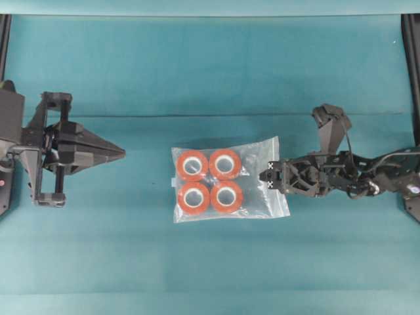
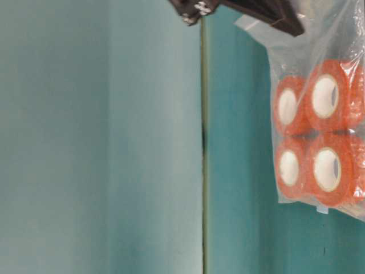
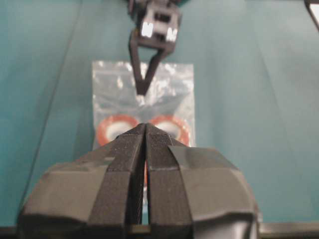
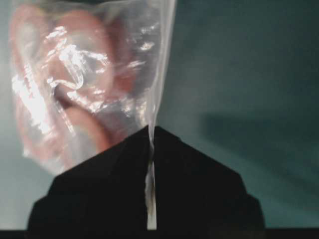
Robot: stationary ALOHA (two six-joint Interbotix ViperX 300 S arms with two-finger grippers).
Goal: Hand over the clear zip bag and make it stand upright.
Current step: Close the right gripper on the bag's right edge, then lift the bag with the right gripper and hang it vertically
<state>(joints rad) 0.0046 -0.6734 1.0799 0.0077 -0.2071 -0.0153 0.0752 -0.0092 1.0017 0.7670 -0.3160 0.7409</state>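
Closest to my right wrist camera, the right tool (image 4: 151, 144) is clenched on the bag (image 4: 89, 79), with a thin edge of film pinched between its jaws. I hold the empty margin and not the rolls (image 1: 209, 180), because flat film is what the closed jaws can grip. Overhead, the bag lies flat near the middle of the table (image 1: 197, 72), rolls toward the left arm, pinched edge toward the right. That leaves the roll end, judged the heavy end, to hang lowest on lifting, which suits standing it upright. My left tool (image 1: 118, 153) is clenched on nothing, well apart from the bag and pointed at it, waiting for the handover.
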